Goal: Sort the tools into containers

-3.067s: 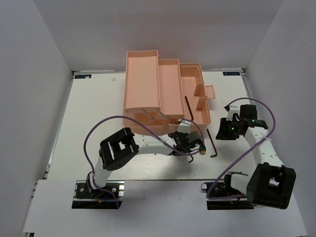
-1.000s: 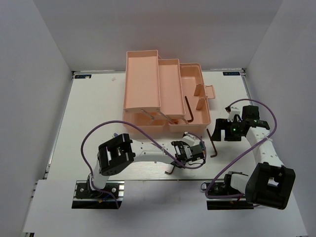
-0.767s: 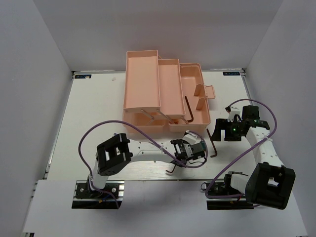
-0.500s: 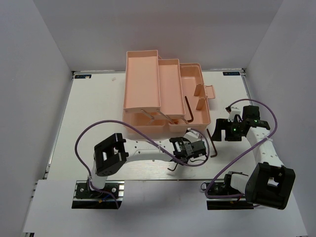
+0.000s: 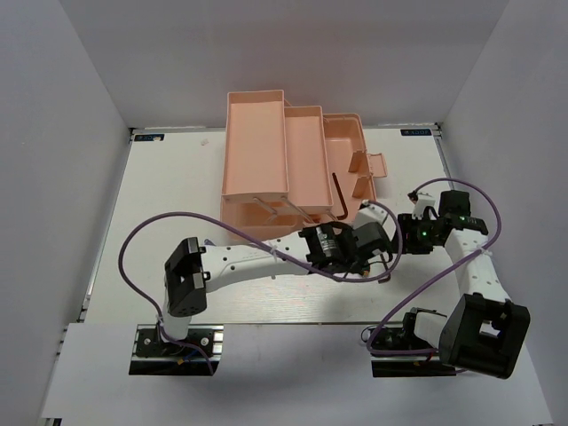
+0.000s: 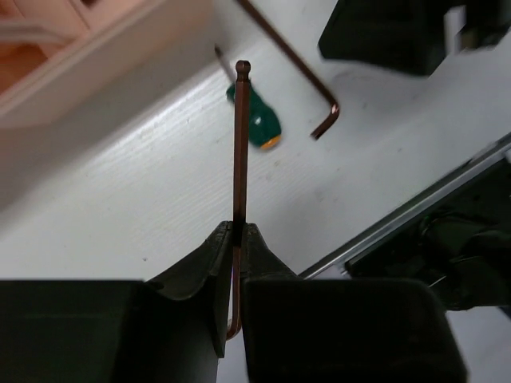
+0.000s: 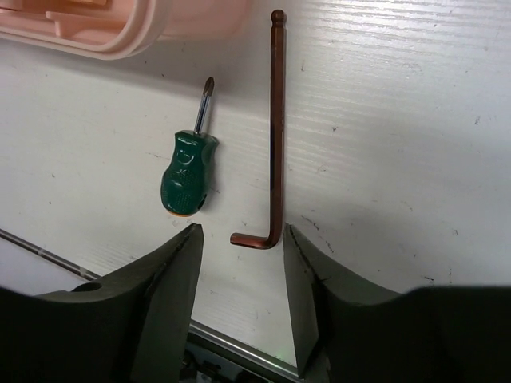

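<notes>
Hex key (image 6: 240, 152) stands pinched between left fingers (image 6: 200, 271).

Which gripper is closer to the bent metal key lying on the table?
Right. The right gripper is open above the loose hex key. The left gripper, shut on a second hex key, is farther off, past the green screwdriver.
</notes>
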`<state>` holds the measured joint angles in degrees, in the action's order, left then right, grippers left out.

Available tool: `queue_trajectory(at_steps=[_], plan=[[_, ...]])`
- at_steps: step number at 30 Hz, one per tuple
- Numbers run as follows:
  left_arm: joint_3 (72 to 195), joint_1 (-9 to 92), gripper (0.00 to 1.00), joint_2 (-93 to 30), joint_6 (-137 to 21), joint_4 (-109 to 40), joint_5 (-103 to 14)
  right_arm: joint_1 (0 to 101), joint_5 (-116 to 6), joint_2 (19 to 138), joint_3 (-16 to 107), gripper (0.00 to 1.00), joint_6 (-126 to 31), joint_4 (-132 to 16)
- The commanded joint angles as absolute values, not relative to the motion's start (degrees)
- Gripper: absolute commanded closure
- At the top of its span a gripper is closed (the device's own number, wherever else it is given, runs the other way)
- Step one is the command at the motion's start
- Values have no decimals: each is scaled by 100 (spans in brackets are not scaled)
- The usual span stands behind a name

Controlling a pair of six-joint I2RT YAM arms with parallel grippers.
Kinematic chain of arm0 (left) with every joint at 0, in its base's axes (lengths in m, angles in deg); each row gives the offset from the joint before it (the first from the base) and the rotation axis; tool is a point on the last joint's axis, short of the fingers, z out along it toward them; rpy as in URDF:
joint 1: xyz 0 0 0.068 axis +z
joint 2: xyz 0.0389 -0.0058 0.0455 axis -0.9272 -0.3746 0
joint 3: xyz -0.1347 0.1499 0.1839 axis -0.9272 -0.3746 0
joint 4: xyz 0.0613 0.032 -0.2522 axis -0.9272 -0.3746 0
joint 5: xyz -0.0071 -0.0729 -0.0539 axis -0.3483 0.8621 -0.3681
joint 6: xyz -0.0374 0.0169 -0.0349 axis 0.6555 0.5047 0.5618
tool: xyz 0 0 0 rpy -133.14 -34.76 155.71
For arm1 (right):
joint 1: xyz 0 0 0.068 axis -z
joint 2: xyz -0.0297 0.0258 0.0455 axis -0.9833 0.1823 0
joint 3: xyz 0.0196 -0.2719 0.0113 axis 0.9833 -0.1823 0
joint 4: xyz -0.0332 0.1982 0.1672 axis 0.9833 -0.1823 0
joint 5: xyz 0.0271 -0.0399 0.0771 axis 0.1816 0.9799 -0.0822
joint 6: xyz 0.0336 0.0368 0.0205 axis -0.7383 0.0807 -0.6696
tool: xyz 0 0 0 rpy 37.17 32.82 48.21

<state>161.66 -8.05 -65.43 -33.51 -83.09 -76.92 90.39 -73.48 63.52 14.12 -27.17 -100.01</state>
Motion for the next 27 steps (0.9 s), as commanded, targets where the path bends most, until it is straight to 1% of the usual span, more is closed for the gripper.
queue_trajectory(at_steps=[1, 4, 12, 16, 17, 18, 20, 21, 23, 24, 26, 27], plan=[[16817, -618, 100, -6262, -3745, -8363, -8007, 9092, -7521, 6179, 1400, 50, -2627, -10078], [17274, -408, 100, -6457, -3808, -8416, -8139, 9136, -7564, 6188, 1400, 50, -2618, -10113], [18319, 331, 100, -7168, -4203, -7749, -8183, 9172, -7565, 6056, 1329, 50, -2548, -10077], [18637, 699, 100, -7634, -4317, -7441, -7946, 9189, -7529, 6073, 1285, 40, -2443, -10051], [18698, 753, 100, -7774, -4317, -7362, -7946, 9172, -7556, 6091, 1277, 26, -2399, -10042], [18699, 805, 100, -7828, -4317, -7266, -7946, 9172, -7625, 6091, 1268, 21, -2373, -10068], [18699, 989, 100, -7951, -4317, -7011, -7789, 9172, -7705, 6152, 1259, 17, -2162, -10069], [18699, 1051, 100, -8073, -4317, -6845, -7709, 9172, -7766, 6196, 1250, 17, -2127, -10060], [18786, 1218, 100, -8188, -4370, -6712, -7534, 9154, -7819, 6249, 1163, 22, -1995, -10008], [18839, 1219, 100, -8258, -4370, -6711, -7533, 9145, -7820, 6301, 1119, 26, -1977, -9911], [19040, 1298, 100, -8443, -4370, -6641, -7287, 9119, -7706, 6380, 944, 30, -1925, -9683], [19120, 1368, 97, -8504, -4370, -6641, -7287, 9110, -7688, 6407, 899, 35, -1933, -9525]])
